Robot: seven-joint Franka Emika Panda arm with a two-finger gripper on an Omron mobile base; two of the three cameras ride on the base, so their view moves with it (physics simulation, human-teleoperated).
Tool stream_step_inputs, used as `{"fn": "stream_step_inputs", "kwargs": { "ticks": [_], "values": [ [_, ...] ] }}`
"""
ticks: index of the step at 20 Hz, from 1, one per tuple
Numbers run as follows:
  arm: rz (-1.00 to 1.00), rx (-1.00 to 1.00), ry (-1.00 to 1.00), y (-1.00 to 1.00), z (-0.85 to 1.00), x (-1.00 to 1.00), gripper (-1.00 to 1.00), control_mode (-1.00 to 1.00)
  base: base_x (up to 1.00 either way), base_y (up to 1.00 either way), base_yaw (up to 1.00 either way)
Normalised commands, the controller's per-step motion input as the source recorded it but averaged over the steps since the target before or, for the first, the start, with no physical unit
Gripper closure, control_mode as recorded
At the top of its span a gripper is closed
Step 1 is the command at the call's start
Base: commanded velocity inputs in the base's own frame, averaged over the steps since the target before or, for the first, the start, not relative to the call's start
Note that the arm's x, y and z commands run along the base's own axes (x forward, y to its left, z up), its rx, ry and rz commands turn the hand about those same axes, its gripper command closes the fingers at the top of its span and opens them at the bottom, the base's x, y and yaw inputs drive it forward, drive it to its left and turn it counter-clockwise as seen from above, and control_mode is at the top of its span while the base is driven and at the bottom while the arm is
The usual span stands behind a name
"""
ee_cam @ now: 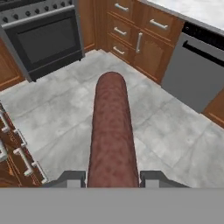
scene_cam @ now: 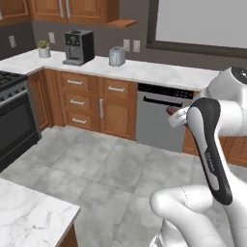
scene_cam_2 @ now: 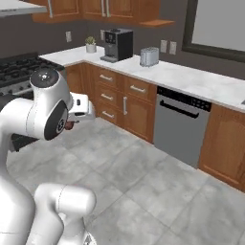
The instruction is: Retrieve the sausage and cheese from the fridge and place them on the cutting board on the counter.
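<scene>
Mid-transfer: the gripper (ee_cam: 112, 177), its jaws clamped on the sausage (ee_cam: 111, 135), carries it above the tiled floor (ee_cam: 175, 127) facing the marble counter (scene_cam: 159, 72), with placement on the cutting board and the cheese retrieval evidently outstanding.

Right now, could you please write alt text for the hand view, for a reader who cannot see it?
A slim reddish-brown sausage is clamped between the two dark fingertips of the gripper and points away over a grey tiled floor. Beyond it stand a black oven, brown wooden drawers with silver handles and a grey dishwasher.
</scene>
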Motion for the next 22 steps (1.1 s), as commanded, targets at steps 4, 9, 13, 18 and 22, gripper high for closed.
{"fn": "stream_step_inputs", "kwargs": {
  "ticks": [4,9,13,18,22],
  "values": [
    [0.00,0.00,0.00,0.00,0.00,0.00,1.00,1.00,1.00,0.00,0.28],
    [0.00,0.00,0.00,0.00,0.00,0.00,1.00,1.00,1.00,0.00,0.32],
    [0.00,0.00,0.00,0.00,0.00,0.00,1.00,1.00,1.00,0.00,0.41],
    [0.00,0.00,0.00,0.00,0.00,0.00,1.00,1.00,1.00,-0.03,0.48],
    [0.00,0.00,0.00,0.00,0.00,0.00,1.00,1.00,1.00,-0.16,0.58]
  ]
}}
